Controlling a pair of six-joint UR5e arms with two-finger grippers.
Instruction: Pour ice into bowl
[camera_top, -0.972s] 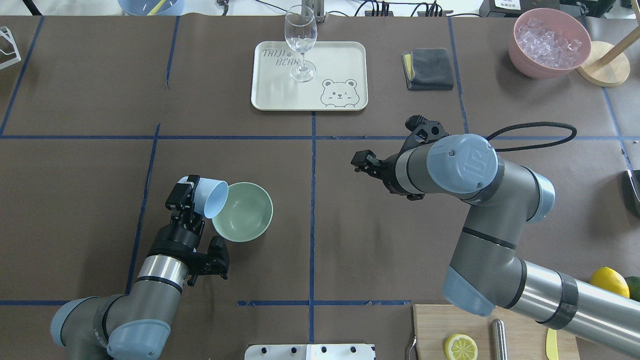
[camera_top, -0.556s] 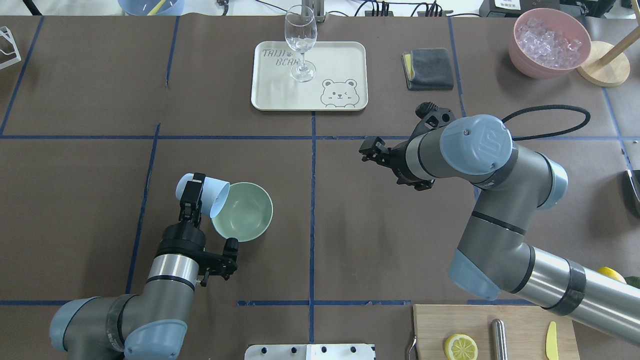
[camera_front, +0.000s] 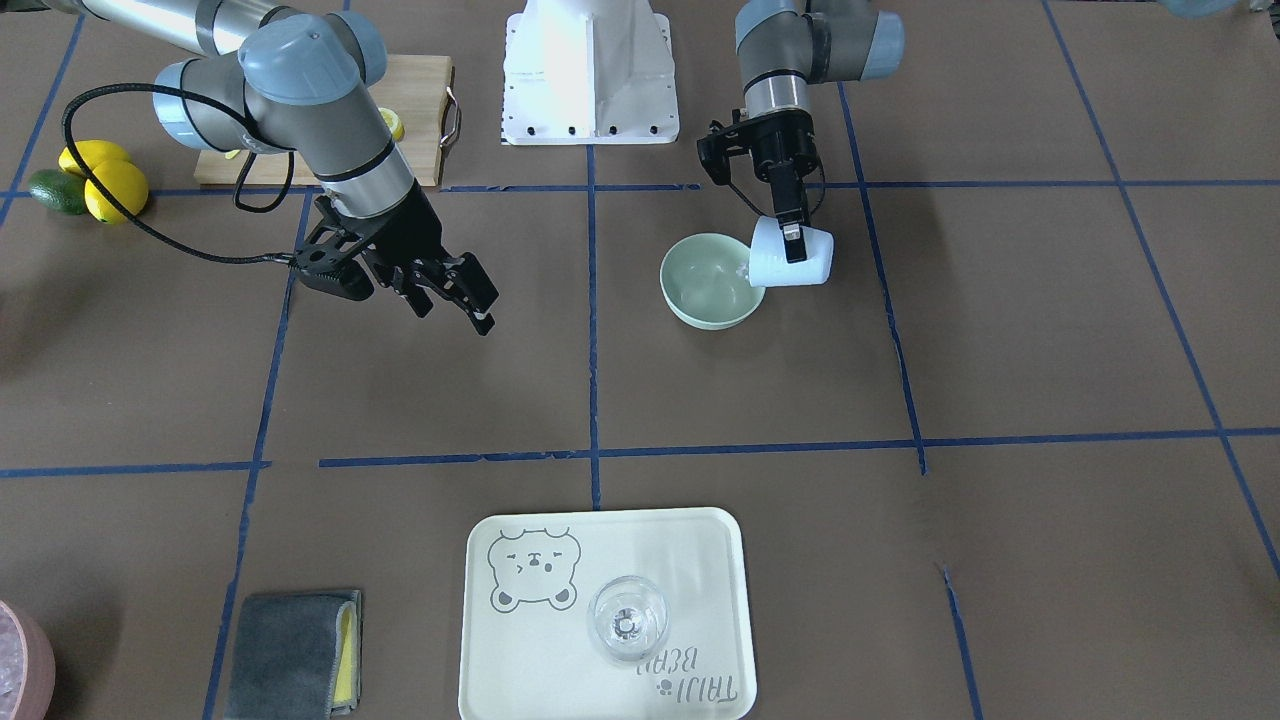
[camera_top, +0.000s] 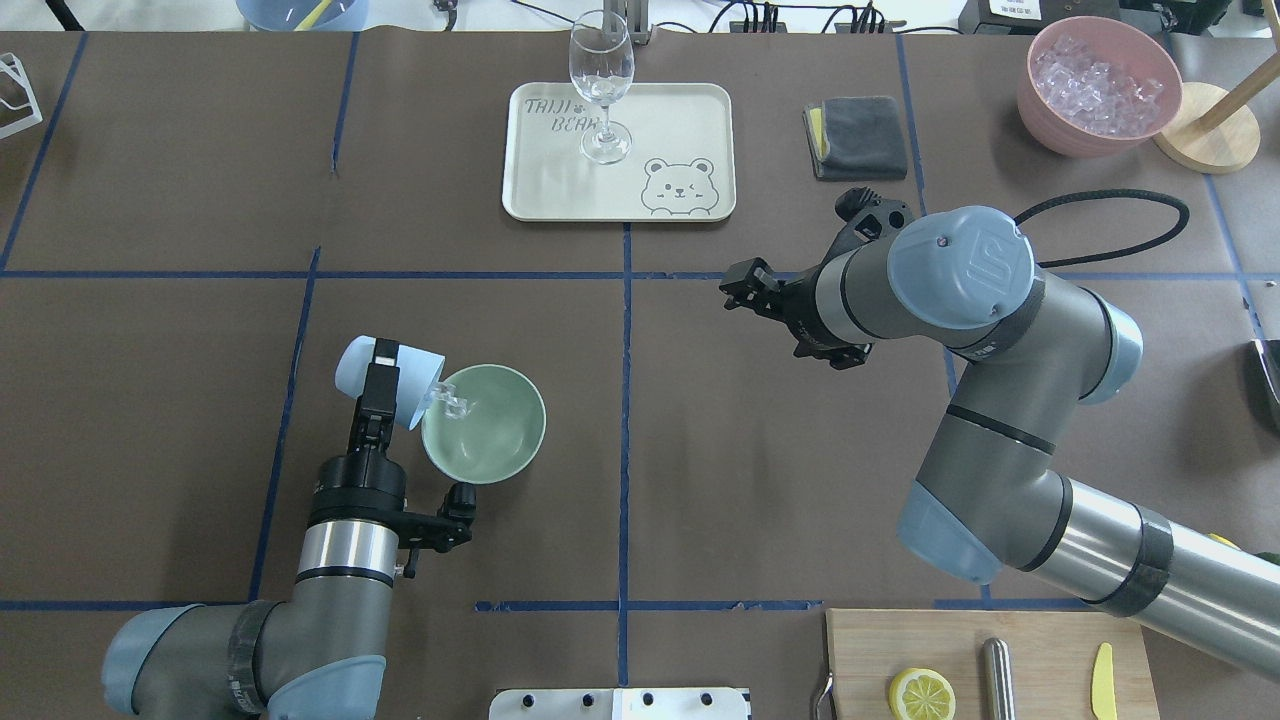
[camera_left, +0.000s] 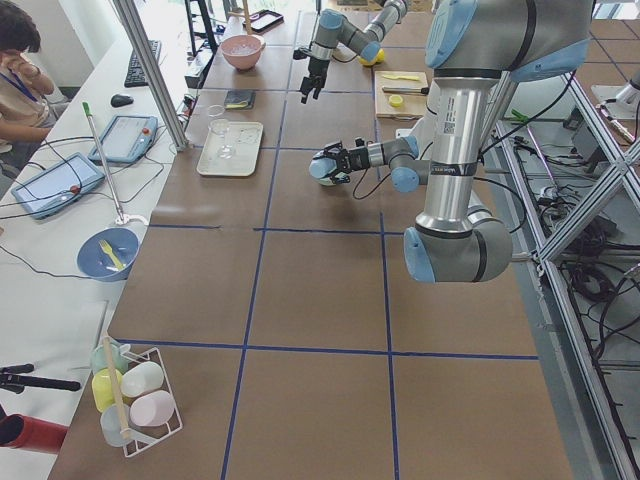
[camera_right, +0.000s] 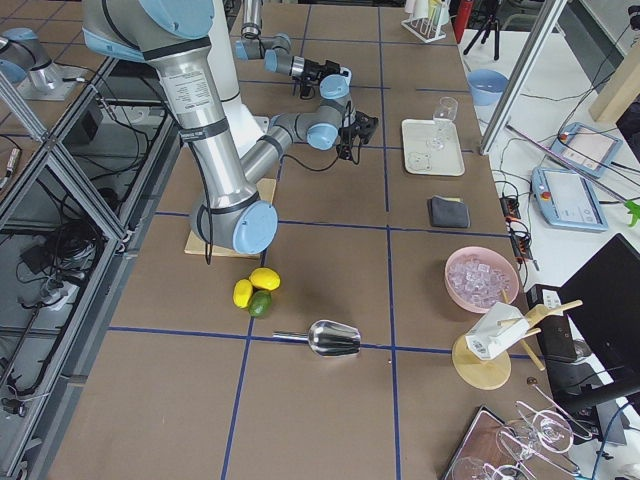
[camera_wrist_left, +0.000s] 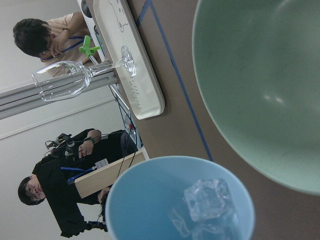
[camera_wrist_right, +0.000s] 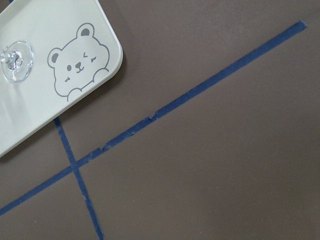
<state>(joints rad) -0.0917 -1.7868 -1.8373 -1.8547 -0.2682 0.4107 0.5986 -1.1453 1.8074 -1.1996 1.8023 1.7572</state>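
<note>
The mint-green bowl (camera_top: 500, 450) stands on the table left of centre, also seen in the front view (camera_front: 700, 295) and the left wrist view (camera_wrist_left: 260, 75). My left gripper (camera_top: 380, 375) is shut on a light blue cup (camera_top: 400, 385), tipped on its side with its mouth over the bowl's left rim. Clear ice cubes (camera_top: 452, 404) are spilling from the mouth into the bowl. More ice (camera_wrist_left: 207, 200) lies at the cup's lip. My right gripper (camera_top: 745, 285) hangs open and empty above the table, right of centre (camera_front: 475, 300).
A cream tray (camera_top: 680, 120) with a wine glass (camera_top: 601, 85) sits at the back centre. A grey cloth (camera_top: 855, 138), a pink bowl of ice (camera_top: 1040, 110) and a wooden stand (camera_top: 1205, 140) are at the back right. A cutting board (camera_top: 1040, 660) is near right.
My left gripper has rolled the cup further, so its mouth dips and ice now falls into the bowl. My right arm has moved back and to the right.
</note>
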